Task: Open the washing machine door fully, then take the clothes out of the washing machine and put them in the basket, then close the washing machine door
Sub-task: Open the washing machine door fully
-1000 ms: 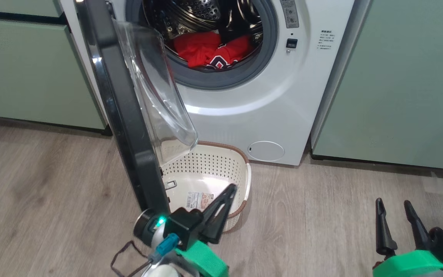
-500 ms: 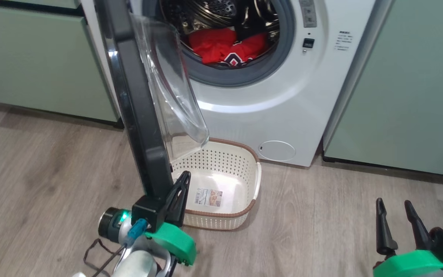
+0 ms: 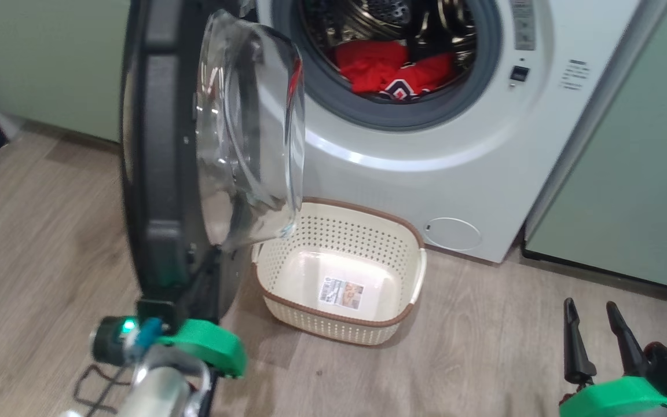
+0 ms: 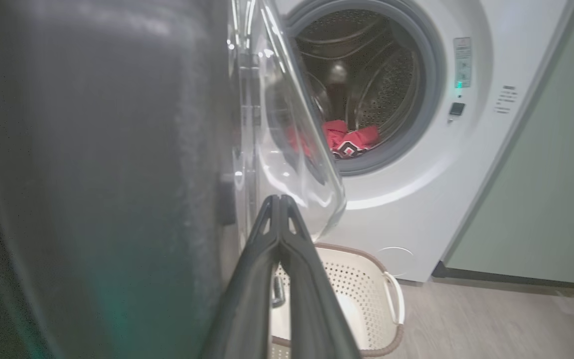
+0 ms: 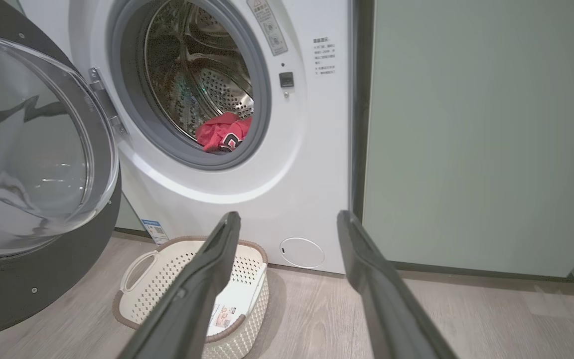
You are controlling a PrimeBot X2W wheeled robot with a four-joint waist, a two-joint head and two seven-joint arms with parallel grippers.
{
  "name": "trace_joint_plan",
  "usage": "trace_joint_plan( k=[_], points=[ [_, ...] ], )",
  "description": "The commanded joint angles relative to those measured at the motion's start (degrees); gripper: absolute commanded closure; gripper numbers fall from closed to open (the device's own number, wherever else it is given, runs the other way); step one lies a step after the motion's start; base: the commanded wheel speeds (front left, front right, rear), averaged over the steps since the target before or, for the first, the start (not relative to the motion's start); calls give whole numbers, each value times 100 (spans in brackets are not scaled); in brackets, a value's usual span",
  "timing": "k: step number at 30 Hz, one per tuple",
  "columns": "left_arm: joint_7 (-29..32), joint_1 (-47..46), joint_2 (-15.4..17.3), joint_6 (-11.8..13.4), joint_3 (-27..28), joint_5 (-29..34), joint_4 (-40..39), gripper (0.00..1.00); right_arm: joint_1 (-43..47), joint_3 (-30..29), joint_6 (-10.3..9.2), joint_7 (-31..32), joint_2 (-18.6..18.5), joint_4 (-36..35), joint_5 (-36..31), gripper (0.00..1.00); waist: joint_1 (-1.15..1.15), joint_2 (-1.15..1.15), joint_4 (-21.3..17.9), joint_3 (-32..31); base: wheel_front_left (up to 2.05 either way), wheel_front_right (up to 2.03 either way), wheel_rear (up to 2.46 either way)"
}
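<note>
The washing machine (image 3: 426,174) stands with its door (image 3: 154,174) swung out to the left, glass bowl facing the drum. The red clothes (image 3: 391,69) lie low in the drum, also in the left wrist view (image 4: 347,142) and the right wrist view (image 5: 222,132). The cream basket (image 3: 333,333) sits on the floor below the opening, holding just a sticker. My left gripper (image 4: 278,199) is shut, fingers pressed together along the door's inner side beside the glass. Its green wrist (image 3: 200,344) sits at the door's lower edge. My right gripper (image 3: 591,313) hangs open at the lower right, holding nothing.
Pale green cabinets (image 3: 646,174) flank the washer on both sides. A small round service flap (image 3: 454,233) is low on the washer front. Wood floor (image 3: 484,359) stretches between the basket and my right gripper.
The head camera has turned, shifting the scene right. The door has swung wider open. My left gripper moved left from in front of the basket to the door's lower inner edge.
</note>
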Motion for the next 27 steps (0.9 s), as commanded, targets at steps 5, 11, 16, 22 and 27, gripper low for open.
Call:
trace_joint_plan(
  k=[5, 11, 16, 22, 27],
  points=[
    [-50, -305, 249, 22, 823, -262, -11, 100, -218, 208, -4, -52, -2, -161, 5, 0, 0, 0, 284, 73, 0, 0, 0],
    [-51, -647, 452, -154, 1425, -413, 479, 100, -283, 309, -4, -52, -14, -127, -10, 0, 0, 0, 405, 140, 0, 0, 0],
    [-51, -1019, 542, -256, 1924, -398, 978, 100, -353, 385, -4, -52, -50, -116, -11, 0, 0, 0, 375, 223, 0, 0, 0],
    [-51, -1385, 530, -306, 2644, -404, 1511, 100, -416, 493, -4, -52, -82, -98, -5, 0, 0, 0, 216, 334, 0, 0, 0],
    [-51, -1609, 665, -361, 3182, -285, 1920, 100, -460, 546, -4, -52, -79, -74, 13, 0, 0, 0, 29, 401, 0, 0, 0]
  ],
)
